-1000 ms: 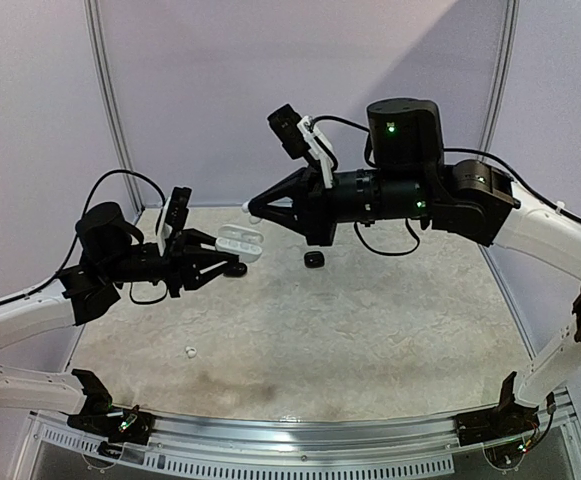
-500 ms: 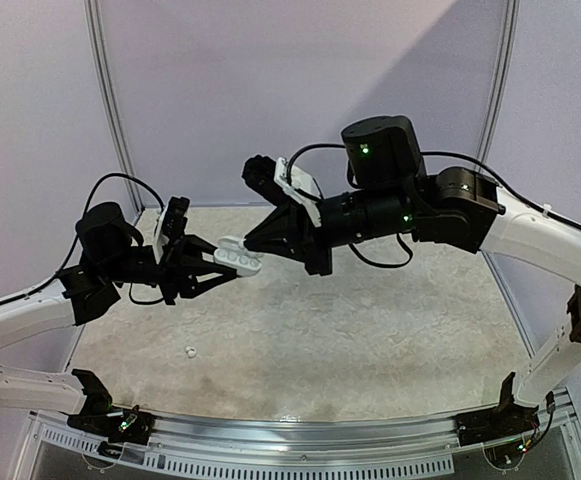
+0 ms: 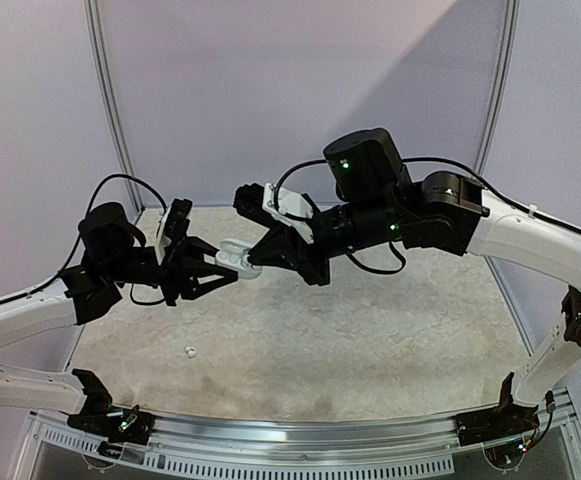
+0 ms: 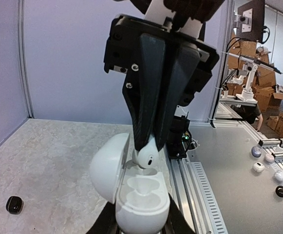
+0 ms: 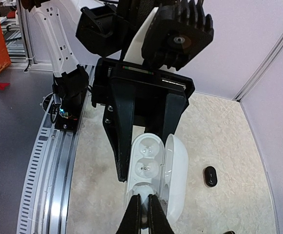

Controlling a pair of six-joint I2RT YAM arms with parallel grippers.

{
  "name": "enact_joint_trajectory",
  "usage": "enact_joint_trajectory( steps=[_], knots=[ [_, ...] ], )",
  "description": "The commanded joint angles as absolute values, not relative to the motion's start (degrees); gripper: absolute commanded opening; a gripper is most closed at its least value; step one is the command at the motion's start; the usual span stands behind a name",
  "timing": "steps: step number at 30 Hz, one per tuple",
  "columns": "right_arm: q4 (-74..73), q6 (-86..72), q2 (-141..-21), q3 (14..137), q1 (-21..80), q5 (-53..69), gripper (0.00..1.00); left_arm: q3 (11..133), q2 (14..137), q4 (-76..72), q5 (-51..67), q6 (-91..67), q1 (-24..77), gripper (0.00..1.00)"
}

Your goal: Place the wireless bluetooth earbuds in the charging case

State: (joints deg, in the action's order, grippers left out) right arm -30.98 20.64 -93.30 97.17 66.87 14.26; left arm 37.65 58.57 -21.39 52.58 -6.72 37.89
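We are gripping the open case (image 4: 137, 210) in our left end effector (image 3: 226, 267), its long axis pointing toward our right end effector (image 4: 149, 148), which is pinching a white earbud (image 4: 146, 157), bulb down, just over the case.

You'll see the charging case (image 4: 140, 200) and white earbud (image 4: 146, 157) are smooth, glossy plastic. The right claw (image 4: 148, 146) is matt black plastic. The worktop (image 4: 48, 161) looks matt, mottled stone. At 8 o'clock, the black pebble (image 4: 14, 204) shines.

One open case (image 4: 141, 207), two white earbuds (image 4: 146, 158) (two black pebbles (image 4: 14, 204)).
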Motion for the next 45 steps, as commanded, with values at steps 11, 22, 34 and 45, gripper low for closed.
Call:
enact_joint_trajectory(
  steps=[11, 22, 34, 45],
  knots=[
    [-39.5, 26.8, -96.8, 100.8, 67.3, 12.1, 0.01, 38.6, 58.8, -21.8, 56.7, -3.6, 38.8, 0.0],
    [-48.4, 32.7, -100.9, 107.7, 67.3, 9.1, 0.03, 39.4, 58.8, -20.1, 58.1, -0.8, 38.8, 0.0],
    [-50.2, 35.6, -101.9, 109.8, 67.3, 6.2, 0.05, 39.7, 58.8, -19.2, 58.8, 1.4, 38.8, 0.0],
    [-48.9, 35.1, -103.9, 110.7, 67.3, 3.1, 0.09, 39.4, 58.6, -20.3, 58.9, 1.8, 38.8, 0.0]
  ],
)
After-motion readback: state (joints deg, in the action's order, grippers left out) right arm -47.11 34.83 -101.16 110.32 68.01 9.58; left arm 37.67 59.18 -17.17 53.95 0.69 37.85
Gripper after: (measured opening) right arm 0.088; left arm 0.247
